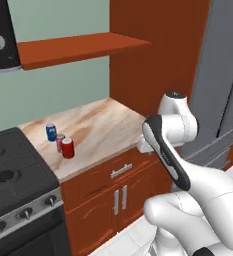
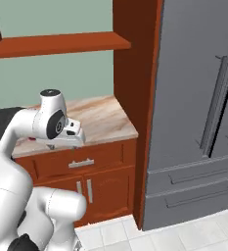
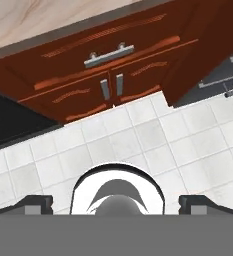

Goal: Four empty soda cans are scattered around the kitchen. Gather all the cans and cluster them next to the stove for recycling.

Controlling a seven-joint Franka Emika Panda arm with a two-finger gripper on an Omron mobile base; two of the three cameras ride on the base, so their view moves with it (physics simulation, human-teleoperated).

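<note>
While soda cans (image 1: pixel 61 141) cluster beside stove (image 1: pixel 10 170), open gripper (image 3: pixel 115 202) well apart

cans: one blue can (image 1: pixel 51 132), two red cans (image 1: pixel 67 148)
stove (image 1: pixel 8 175): black, silver knob strip
countertop (image 1: pixel 103 127): beige marbled
cabinets (image 1: pixel 118 192): reddish-brown
wall (image 1: pixel 58 90): pale green
fridge (image 2: pixel 193 112): grey
floor (image 3: pixel 138 145): white tiles

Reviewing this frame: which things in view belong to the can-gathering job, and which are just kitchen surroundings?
Belongs to the job:
- blue can, on the counter beside the stove
- two red cans, next to the blue one
- stove
- gripper, fingers wide apart, holding nothing

Just surroundings:
- counter
- drawer handle
- fridge
- shelf
- microwave
</note>
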